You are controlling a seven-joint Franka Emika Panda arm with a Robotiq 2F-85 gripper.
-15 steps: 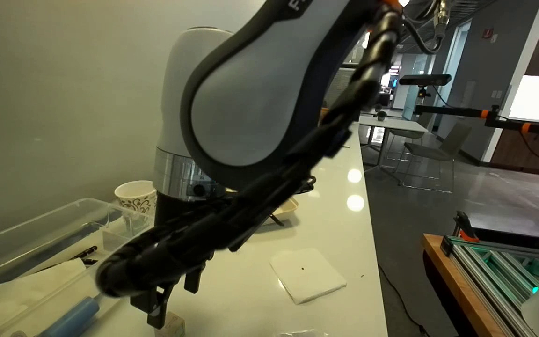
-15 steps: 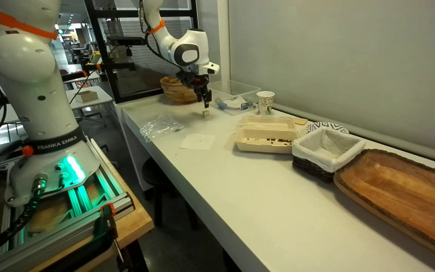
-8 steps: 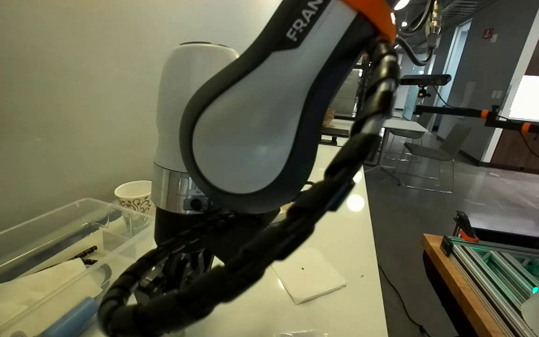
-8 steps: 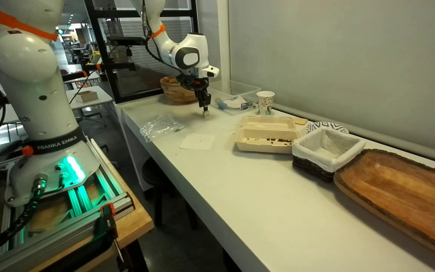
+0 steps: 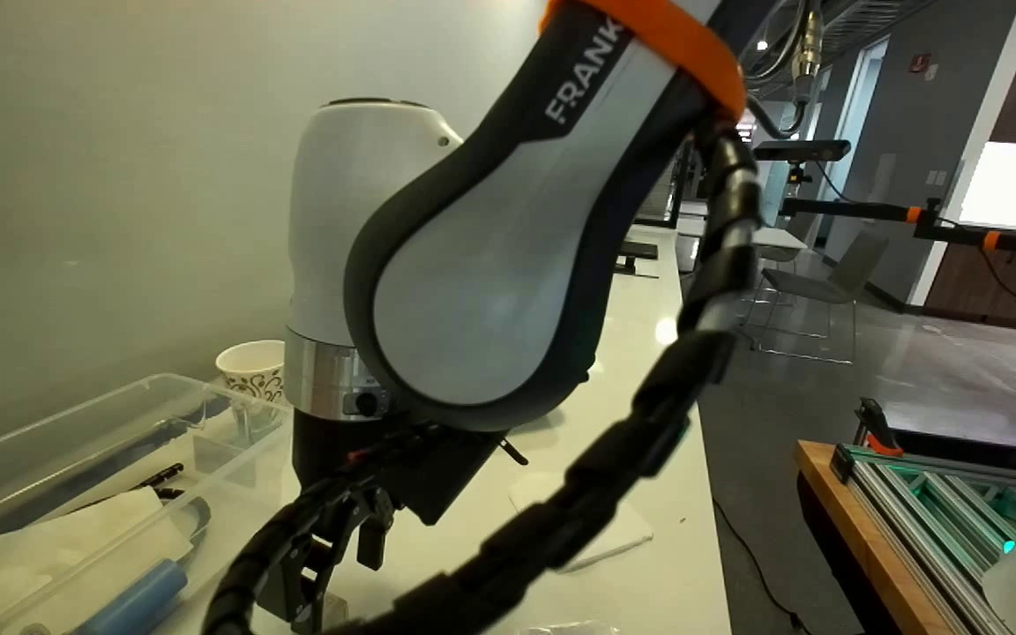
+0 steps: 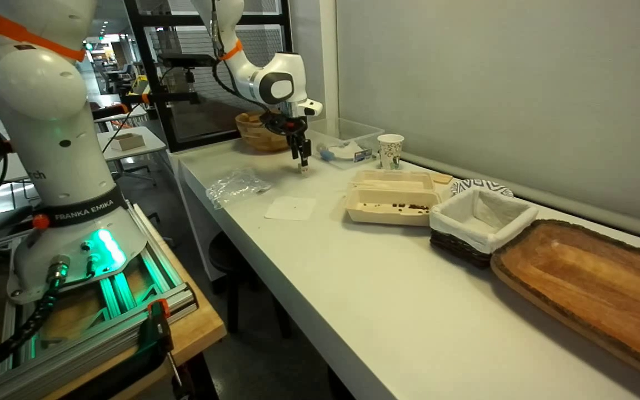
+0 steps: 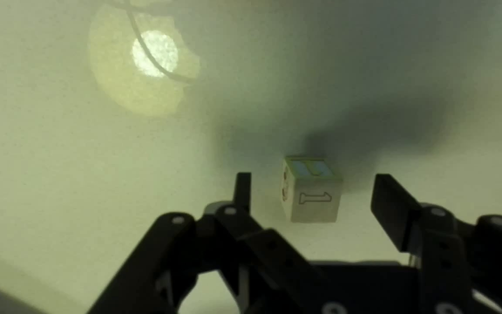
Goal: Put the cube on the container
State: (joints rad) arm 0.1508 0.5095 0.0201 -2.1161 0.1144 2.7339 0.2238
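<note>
Straddling the cube, the gripper is spread wide and grasps nothing; the cube sits on the surface, outside the clear bin; the approach looks nearly done (my reading), while closing, lifting, carrying and releasing are all left.

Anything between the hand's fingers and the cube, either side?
Nothing but tabletop: in the wrist view it shows in both gaps between the cube and the fingers of the open hand.
</note>
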